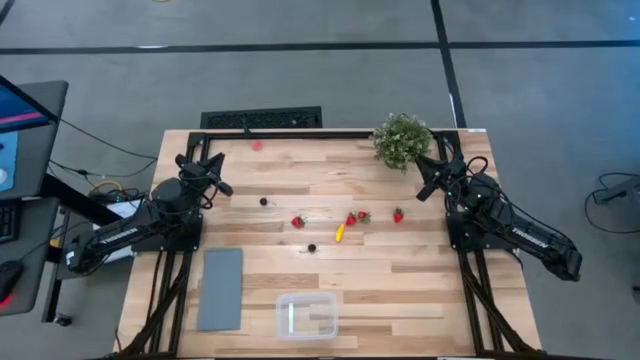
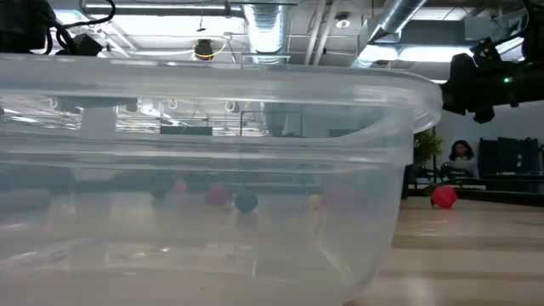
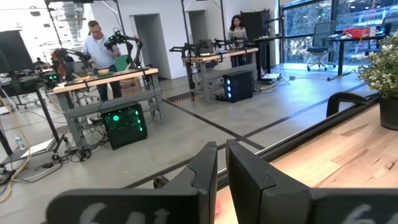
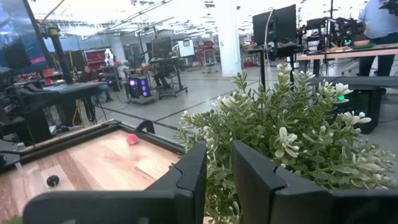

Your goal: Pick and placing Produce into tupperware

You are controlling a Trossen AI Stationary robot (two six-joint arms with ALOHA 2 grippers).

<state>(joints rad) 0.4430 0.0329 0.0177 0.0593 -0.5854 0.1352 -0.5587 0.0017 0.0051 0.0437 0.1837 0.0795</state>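
Note:
The produce lies loose on the wooden table [image 1: 420, 290], near its middle: a black berry [image 1: 264, 201], a red strawberry [image 1: 297, 222], a second black berry [image 1: 312, 247], a yellow piece [image 1: 340, 232] and three more red strawberries [image 1: 351, 219], [image 1: 364, 216], [image 1: 398, 215]. The clear tupperware [image 1: 307, 315] stands at the near edge and fills the low view [image 2: 255, 102]. My left gripper [image 1: 222, 184] is shut and empty at the far left [image 3: 221, 146]. My right gripper [image 1: 428, 188] is open by a narrow gap and empty at the far right, beside the plant [image 4: 219, 146].
A leafy potted plant [image 1: 401, 140] stands at the far right, just beyond my right gripper. A flat grey slab [image 1: 221, 288] lies left of the tupperware. A pale pink spot [image 1: 257, 145] is at the far edge. People work at benches in the room behind.

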